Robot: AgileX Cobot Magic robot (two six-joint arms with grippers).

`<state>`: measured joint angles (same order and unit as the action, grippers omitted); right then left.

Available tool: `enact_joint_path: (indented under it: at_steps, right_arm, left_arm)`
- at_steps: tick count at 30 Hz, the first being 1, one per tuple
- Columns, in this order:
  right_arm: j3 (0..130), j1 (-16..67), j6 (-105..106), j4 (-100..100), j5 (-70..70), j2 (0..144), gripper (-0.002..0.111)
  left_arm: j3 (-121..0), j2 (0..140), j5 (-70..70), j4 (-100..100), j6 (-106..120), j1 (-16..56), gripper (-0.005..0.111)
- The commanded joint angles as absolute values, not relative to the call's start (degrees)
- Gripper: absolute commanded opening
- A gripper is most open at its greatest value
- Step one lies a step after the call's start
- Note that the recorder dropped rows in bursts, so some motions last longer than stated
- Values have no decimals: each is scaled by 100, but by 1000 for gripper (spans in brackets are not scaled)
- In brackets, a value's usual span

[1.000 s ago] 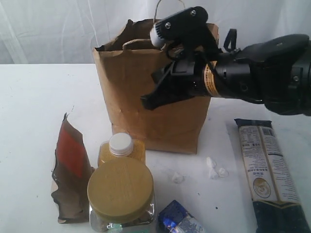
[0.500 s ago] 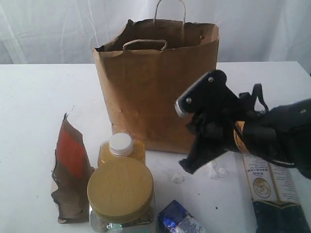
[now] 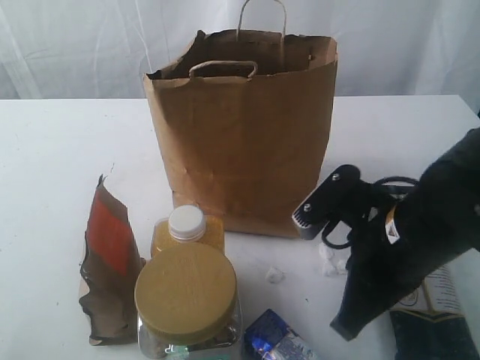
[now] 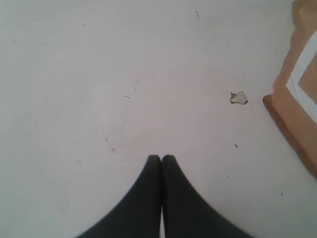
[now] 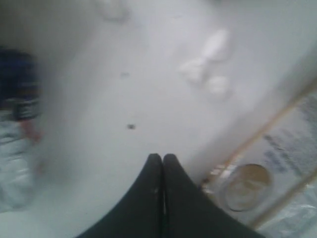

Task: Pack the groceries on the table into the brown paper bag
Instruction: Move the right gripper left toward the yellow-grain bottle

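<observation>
The brown paper bag (image 3: 240, 135) stands upright and open at the middle back of the table (image 3: 60, 150). In front of it are the groceries: a yellow-lidded jar (image 3: 187, 296), a white-capped yellow bottle (image 3: 187, 225), a brown pouch with an orange label (image 3: 109, 259) and a small shiny blue packet (image 3: 276, 339). My right arm partly covers a long navy packet (image 3: 435, 337). My right gripper (image 3: 345, 330) is shut and empty, low over the table between the blue packet (image 5: 17, 99) and the navy packet (image 5: 267, 173). My left gripper (image 4: 161, 157) is shut, empty, over bare tabletop.
White crumpled scraps (image 3: 330, 262) lie in front of the bag, with one more (image 3: 274, 275) nearer the jar. In the left wrist view a small scrap (image 4: 238, 97) lies by a brown object with a white stripe (image 4: 297, 99) at the frame edge. A white curtain hangs behind.
My right arm has swung down from in front of the bag's top to low over the table beside the navy packet. The groceries and the bag have not moved.
</observation>
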<state>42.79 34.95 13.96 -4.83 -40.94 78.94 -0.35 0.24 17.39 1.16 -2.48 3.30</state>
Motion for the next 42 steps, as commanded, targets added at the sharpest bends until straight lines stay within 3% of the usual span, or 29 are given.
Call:
enact_joint_path:
  at_steps: [1,4,19,26,32,36,42]
  right_arm:
    - [4518,3496,3611,1954,-4484,7837,0]
    - [4530,3568,4249,2963,-4529,7847,0]
    - [4716,5159,5078,4175,-3278,8813,0]
    - [5054,5250,5297,4138,-2879,8818,0]
    - [5249,5250,5297,3305,-3324,8037,2]
    - [5272,5250,5297,2199,-3576,7532,22]
    - [5272,5250,5210,1912,-2870,7380,82]
  left_arm:
    - [0,0,1753,84,-256,351,0]
    - [0,0,1753,84,-256,351,0]
    - [0,0,1753,84,-256,351,0]
    - [0,0,1753,84,-256,351,0]
    - [0,0,1753,84,-256,351,0]
    - [0,0,1753,84,-256,351,0]
    - [0,0,1753,84,-256,351,0]
